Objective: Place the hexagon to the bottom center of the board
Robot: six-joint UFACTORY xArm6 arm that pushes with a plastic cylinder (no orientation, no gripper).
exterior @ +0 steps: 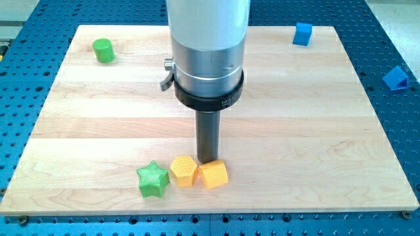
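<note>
My tip [209, 161] stands on the wooden board [315, 131], its end down right behind two yellow-orange blocks near the view's bottom edge. There are no jaws to open or shut: the tool is a plain dark rod, gripping nothing, and it appears to touch the back of the pair or sit just beside it. I cannot tell which.

The yellow hexagon [184, 171] lies toward the view's bottom and slightly left of my tip, touching the orange cube [213, 174] on its right. A green star [152, 179] sits just beside the hexagon on its left. The three form a short row along the bottom, a little left of the board's middle.

That offset decides the next move, in my judgement. The hexagon is already low on the board, so it needs only a small nudge toward the view's right, and the cube stands in that path.

Well apart at the view's top are a green cylinder [102, 50] and a blue block [302, 33]; another blue block [398, 78] rests off the board.
</note>
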